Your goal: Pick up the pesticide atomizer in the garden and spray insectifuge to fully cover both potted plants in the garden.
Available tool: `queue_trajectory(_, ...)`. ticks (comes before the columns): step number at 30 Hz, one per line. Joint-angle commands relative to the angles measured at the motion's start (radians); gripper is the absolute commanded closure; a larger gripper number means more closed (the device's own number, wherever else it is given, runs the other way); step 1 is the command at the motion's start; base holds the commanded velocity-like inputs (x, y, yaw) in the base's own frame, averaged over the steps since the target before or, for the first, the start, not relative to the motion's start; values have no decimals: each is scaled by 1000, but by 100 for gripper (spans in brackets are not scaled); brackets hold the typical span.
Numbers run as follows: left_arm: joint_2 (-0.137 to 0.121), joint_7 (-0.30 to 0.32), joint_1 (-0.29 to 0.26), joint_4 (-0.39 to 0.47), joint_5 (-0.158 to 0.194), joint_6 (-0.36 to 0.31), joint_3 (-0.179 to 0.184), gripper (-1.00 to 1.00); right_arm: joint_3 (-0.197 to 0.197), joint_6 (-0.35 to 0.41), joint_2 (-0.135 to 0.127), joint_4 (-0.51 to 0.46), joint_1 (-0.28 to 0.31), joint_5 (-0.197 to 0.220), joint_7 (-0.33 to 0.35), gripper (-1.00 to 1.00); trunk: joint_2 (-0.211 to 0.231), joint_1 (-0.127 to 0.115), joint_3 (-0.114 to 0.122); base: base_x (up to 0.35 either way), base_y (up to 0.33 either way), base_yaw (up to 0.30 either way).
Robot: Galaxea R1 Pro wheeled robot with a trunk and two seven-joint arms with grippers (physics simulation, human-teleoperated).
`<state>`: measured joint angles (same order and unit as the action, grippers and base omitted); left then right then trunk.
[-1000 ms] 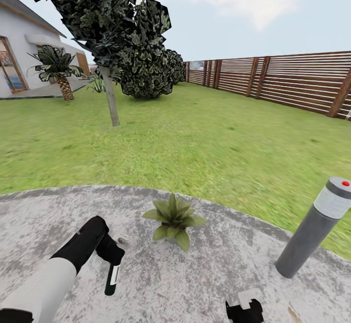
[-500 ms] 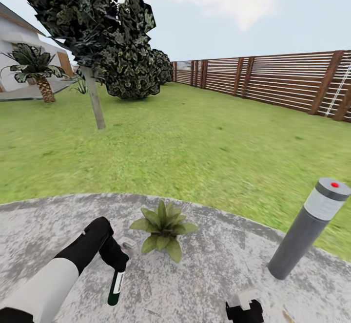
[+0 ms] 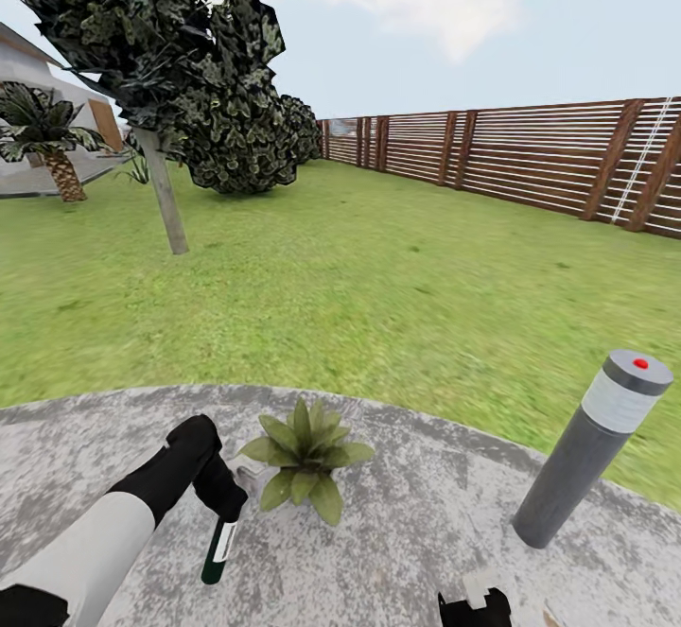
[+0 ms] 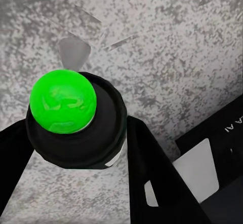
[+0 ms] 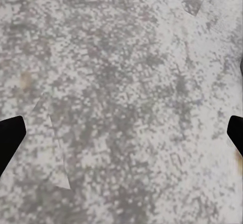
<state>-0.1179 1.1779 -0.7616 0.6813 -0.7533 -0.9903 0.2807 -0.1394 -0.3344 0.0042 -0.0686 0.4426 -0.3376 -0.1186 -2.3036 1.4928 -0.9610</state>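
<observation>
atomizer [image 3: 217, 551] hangs clamped in the left gripper [image 3: 223, 512] just beside the plant [image 3: 303, 457]; right gripper [image 5: 121, 133] spread wide over the patio [image 3: 426, 523].

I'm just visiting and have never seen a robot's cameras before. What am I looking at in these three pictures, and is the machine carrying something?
These are computer-rendered views from a two-armed wheeled robot in a garden. The big picture comes from its head, looking down over a round stone patio towards a lawn and a wooden fence. On the patio sit a small potted plant and a grey lamp post.

The other two pictures come from cameras at each wrist. The left gripper holds a dark spray bottle; its wrist camera looks straight at the bottle's bright green tip, clamped between black fingers. The right gripper holds nothing; its fingers are spread over bare stone.
</observation>
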Motion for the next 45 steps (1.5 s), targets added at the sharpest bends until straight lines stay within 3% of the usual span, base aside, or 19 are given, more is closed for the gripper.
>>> queue_trajectory(1,0,10,0,1,-10,-6,3,100,-8,-3,0,1,1,-11,-4,-100,0,0,-1,23,0,0)
queue_trajectory(11,-11,8,20,-12,-12,5,5,100,-8,-3,0,1,1,-11,-4,-100,0,0,-1,3,0,0)
queue_trajectory(17,-5,11,11,-48,-17,10,4,100,-8,-3,-1,1,1,-11,-4,-100,0,0,-1,0,0,0)
queue_trajectory(19,4,12,5,-42,-15,8,2,100,-8,-3,0,1,0,-11,-4,-100,0,0,-1,0,0,0)
queue_trajectory(23,65,11,2,-38,-21,6,4,100,-8,-3,0,1,-1,-11,-4,-100,0,0,-1,0,0,0)
queue_trajectory(26,88,11,6,-43,-50,4,4,100,-8,-3,0,1,-1,-11,-4,-100,0,0,-1,0,0,0)
queue_trajectory(36,51,1,29,-70,-59,5,-4,100,-8,-3,0,1,-1,-11,-4,-100,0,0,-1,0,0,0)
queue_trajectory(45,53,-1,16,-69,-60,-12,-9,100,-8,-5,-1,1,-1,-11,-5,-100,0,0,-2,0,0,65)
